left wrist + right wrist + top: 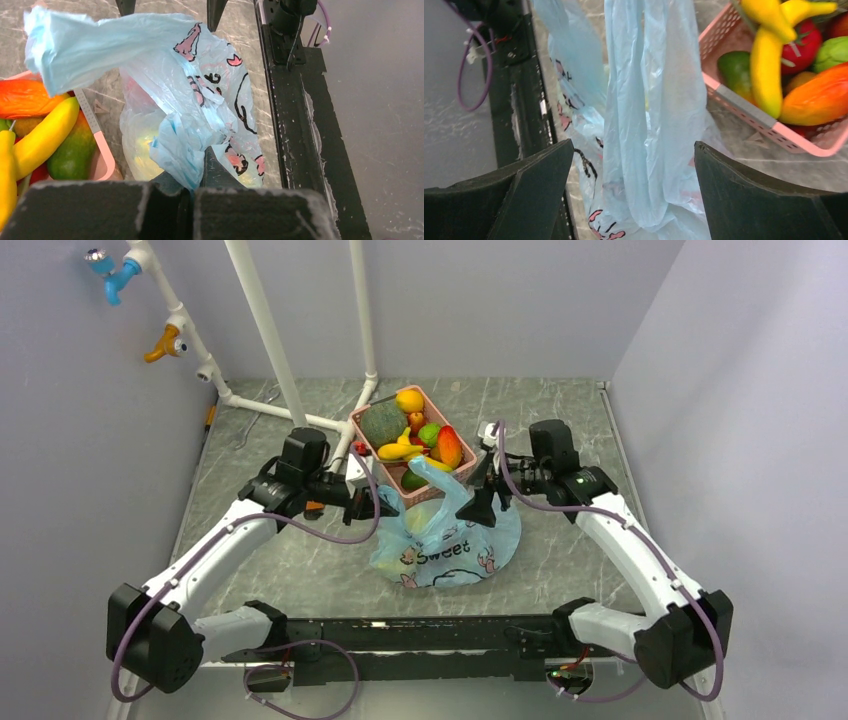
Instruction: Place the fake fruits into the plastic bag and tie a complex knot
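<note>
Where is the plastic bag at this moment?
In the top view the plastic bag sits mid-table, just in front of the pink basket, between the left gripper, shut on one handle, and the open right gripper.

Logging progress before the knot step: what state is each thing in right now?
Left end effector: shut on a pinch of the plastic bag.
Right end effector: open, bag plastic between its fingers.
Plastic bag: on the table, handles untied.
Fake fruits: many in the pink basket; something yellowish shows through the bag.
Pink basket: upright, holding fruit.
</note>
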`<control>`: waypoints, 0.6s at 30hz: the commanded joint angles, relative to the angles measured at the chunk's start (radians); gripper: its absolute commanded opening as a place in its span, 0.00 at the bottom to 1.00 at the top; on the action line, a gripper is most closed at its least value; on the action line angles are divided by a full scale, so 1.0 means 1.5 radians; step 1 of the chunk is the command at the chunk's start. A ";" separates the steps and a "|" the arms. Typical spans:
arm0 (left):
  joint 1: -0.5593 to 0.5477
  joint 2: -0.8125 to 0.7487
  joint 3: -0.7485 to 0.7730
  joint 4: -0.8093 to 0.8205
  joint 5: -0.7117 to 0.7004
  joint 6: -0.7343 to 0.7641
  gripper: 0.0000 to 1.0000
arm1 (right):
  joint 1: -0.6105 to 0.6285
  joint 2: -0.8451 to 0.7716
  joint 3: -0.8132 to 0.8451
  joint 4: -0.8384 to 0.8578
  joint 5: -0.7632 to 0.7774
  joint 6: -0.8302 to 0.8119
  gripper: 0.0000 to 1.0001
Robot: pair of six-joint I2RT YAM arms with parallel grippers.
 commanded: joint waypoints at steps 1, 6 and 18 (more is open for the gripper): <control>-0.010 0.019 0.047 -0.065 0.015 0.099 0.00 | -0.012 0.031 0.040 -0.046 -0.109 -0.081 0.94; -0.015 0.038 0.070 -0.089 0.016 0.131 0.00 | -0.016 0.084 0.024 0.017 -0.131 -0.052 0.93; -0.025 0.074 0.125 -0.174 0.016 0.223 0.00 | -0.052 0.118 0.056 -0.048 -0.204 -0.092 1.00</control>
